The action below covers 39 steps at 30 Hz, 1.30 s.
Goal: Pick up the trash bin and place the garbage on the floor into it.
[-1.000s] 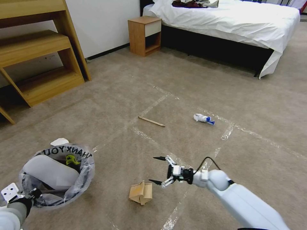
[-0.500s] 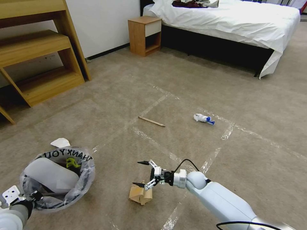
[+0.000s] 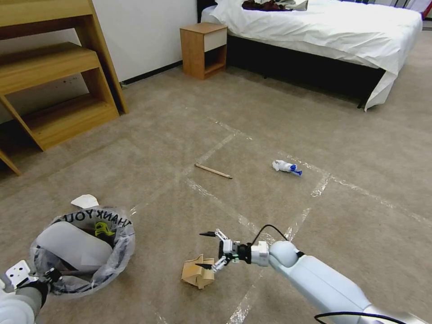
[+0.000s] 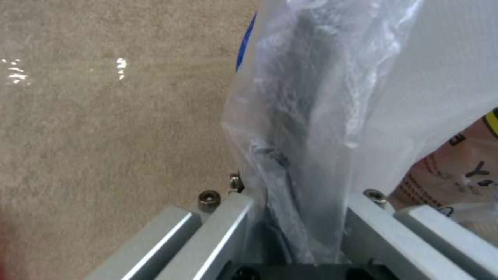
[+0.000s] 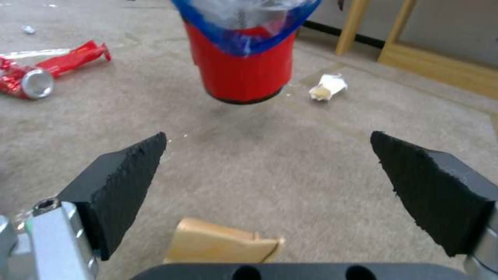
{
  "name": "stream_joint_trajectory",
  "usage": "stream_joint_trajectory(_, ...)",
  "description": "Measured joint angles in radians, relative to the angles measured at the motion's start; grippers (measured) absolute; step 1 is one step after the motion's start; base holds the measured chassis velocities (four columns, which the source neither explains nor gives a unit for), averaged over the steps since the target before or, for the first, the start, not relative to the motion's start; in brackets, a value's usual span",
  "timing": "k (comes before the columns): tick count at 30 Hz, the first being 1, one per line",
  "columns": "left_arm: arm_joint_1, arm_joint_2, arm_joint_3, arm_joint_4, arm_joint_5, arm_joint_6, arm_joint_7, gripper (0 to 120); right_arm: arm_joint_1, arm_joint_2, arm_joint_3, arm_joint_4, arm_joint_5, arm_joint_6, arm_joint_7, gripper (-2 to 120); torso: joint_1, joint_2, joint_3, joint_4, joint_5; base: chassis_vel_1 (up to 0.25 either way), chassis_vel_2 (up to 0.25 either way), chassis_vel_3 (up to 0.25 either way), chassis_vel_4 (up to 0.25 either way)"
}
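The trash bin, a red-and-blue bucket lined with a clear "THANK YOU" bag, hangs just above the floor at lower left. My left gripper is shut on its rim and bag; up close, the left gripper clamps the plastic. The bin's red wall hovers over its shadow. My right gripper is open, low over a brown cardboard scrap, lower finger at its edge. In the wrist view the right gripper spreads wide with the scrap just beneath.
More garbage lies about: a wooden stick, a white-blue wad, crumpled white paper, red wrappers and a crushed can. A wooden shelf, a nightstand and a bed line the far side.
My right gripper has moved left and down, from open carpet to just over the cardboard scrap, staying open. The bin in my left gripper has sunk slightly.
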Motion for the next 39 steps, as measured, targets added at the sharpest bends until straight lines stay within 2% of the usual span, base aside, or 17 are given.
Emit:
stream_joint_trajectory(16,-0.009,-0.01,0.031,0.02,0.031,-0.004,0.01,0,-0.07,-0.025,0.015,-0.053,-0.023,0.023,-0.013,100,0.0,0.0,0.0,-0.0001,0.0,0.0,0.0,0.0,0.0)
stream_joint_trajectory(39,-0.022,-0.014,0.055,0.054,0.054,-0.01,0.025,0,-0.026,0.158,0.042,-0.284,-0.073,0.058,-0.038,100,0.0,0.0,0.0,0.0003,-0.0001,0.0,0.0,0.0,0.0)
